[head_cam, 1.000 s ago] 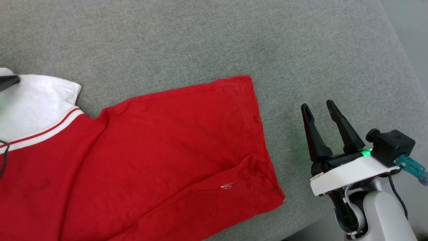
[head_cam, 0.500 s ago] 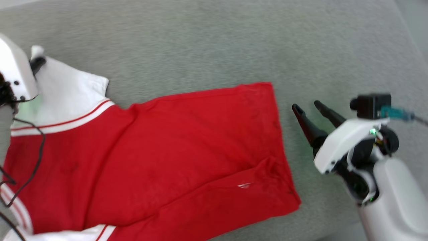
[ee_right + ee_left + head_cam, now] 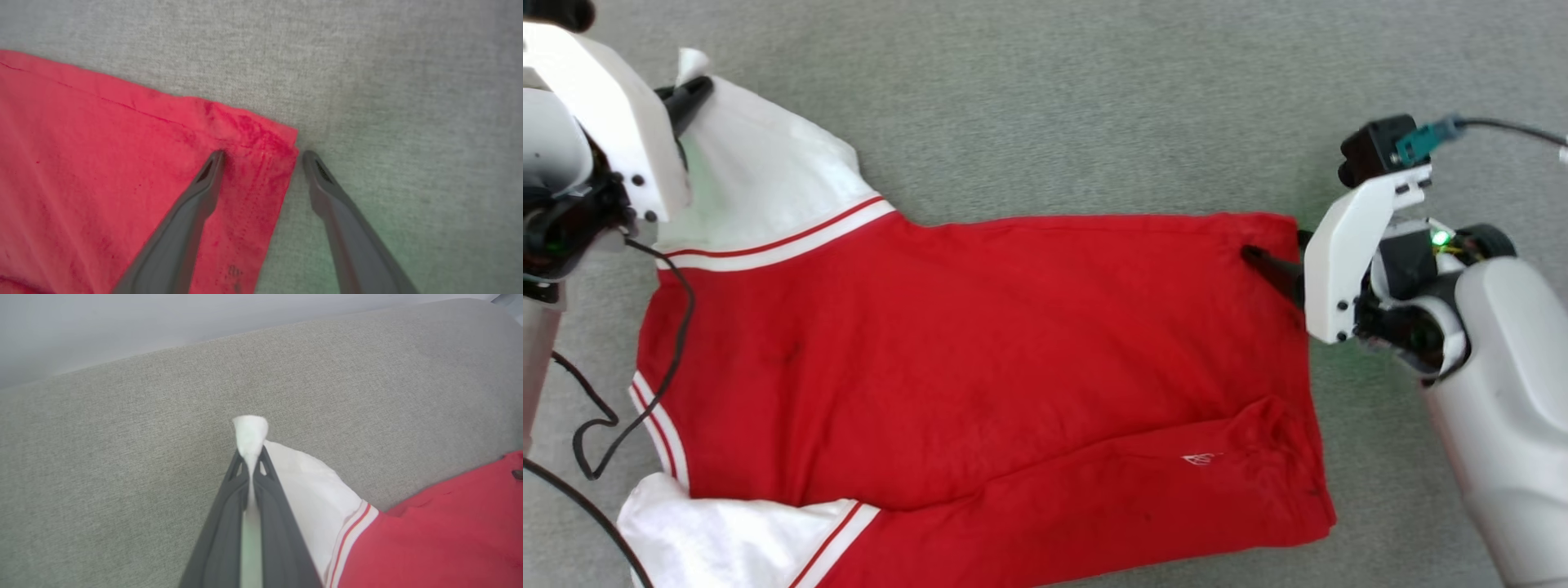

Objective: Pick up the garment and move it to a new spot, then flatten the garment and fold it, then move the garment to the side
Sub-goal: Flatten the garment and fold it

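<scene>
- The left gripper (image 3: 250, 465) has its fingers pinched tight on the tip of the white sleeve (image 3: 760, 171), a tuft poking past them.
- The garment (image 3: 980, 343) lies spread on the grey fabric surface (image 3: 1094, 106), hem to the right.
- The right gripper (image 3: 261, 157) stood well clear of the hem a second ago. Now its fingers are spread wide and straddle the far hem corner, one on red cloth and one on grey. I'd say a pinch comes next, ready for a flattening pull.
- A small white emblem (image 3: 1201, 459) near the hem is too small to read.

Indoor room, perhaps a home, grey woven upholstered cushion (image 3: 122, 416), plain pale wall (image 3: 122, 326) behind
</scene>
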Robot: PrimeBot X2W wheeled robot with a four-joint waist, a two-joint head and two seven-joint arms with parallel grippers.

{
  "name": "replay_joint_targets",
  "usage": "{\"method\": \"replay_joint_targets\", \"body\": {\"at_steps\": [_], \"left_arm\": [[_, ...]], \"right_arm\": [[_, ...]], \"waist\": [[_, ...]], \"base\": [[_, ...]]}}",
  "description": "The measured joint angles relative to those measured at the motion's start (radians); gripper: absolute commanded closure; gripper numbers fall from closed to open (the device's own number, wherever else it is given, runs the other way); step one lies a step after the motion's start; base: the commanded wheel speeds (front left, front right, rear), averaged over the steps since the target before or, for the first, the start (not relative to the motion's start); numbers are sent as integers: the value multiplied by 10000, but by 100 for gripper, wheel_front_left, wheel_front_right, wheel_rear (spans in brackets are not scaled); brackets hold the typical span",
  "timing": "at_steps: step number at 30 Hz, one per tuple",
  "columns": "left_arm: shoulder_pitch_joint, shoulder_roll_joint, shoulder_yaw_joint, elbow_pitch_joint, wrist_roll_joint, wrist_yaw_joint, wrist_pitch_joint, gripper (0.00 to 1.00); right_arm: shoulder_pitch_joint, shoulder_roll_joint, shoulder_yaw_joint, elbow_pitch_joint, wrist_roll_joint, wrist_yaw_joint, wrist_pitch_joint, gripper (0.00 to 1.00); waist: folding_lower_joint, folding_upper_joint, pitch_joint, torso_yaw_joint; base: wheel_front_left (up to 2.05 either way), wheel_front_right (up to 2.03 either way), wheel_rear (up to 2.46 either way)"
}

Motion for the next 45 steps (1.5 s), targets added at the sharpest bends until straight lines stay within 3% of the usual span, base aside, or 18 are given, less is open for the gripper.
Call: {"method": "replay_joint_targets", "body": {"at_steps": [2, 4, 5, 15, 23, 30, 34, 43, 44, 45], "left_arm": [[-3, -65, -44, -40, 0, -44, -81, 100], [-3, -73, -38, -38, -2, -61, -184, 100], [-2, -73, -33, -29, -2, -81, -249, 100], [102, -159, 128, 303, 105, -136, -1256, 100], [1061, -84, 598, 140, -48, -81, -2351, 100], [3386, 121, 1149, -947, -372, 468, -3377, 100], [5969, 130, 1618, -2011, -796, 1162, -4103, 100], [9032, -685, 1546, -2476, -1530, 1755, -4552, 100], [9556, -1055, 1471, -2238, -1779, 1741, -4698, 100], [9632, -1212, 1430, -2136, -1948, 1678, -4681, 100]], "right_arm": [[-228, -52, 52, 244, 13, 0, 585, 0], [-385, -73, 56, 368, 8, 0, 997, 82], [-412, -84, 52, 395, 8, 0, 1085, 100], [-608, -140, -104, 332, -180, 0, 890, 100], [-235, -188, -1189, -428, -142, 2, 324, 100], [1156, -161, -1879, -1147, -232, 2, 40, 100], [2557, -8, -2257, -1626, -334, 6, -341, 100], [4542, 247, -2646, -1914, -226, 4, -1358, 100], [5040, 359, -2677, -1847, -224, 4, -1699, 84], [5211, 393, -2694, -1779, -224, 4, -1825, 59]], "waist": [[0, 0, 52, 134], [-1, 0, 70, 242], [-2, 0, 68, 286], [0, 0, -296, 569], [0, 0, -1017, 836], [-1, 0, -1697, 1073], [0, 0, -2222, 1251], [-1, 0, -2673, 1365], [0, 0, -2729, 1331], [0, 0, -2748, 1334]], "base": [[0, 0, 0], [0, 0, 0], [0, 0, 0], [0, 0, 0], [0, 0, 0], [0, 0, 0], [0, 0, 0], [0, 0, 0], [0, 0, 0], [0, 0, 0]]}}
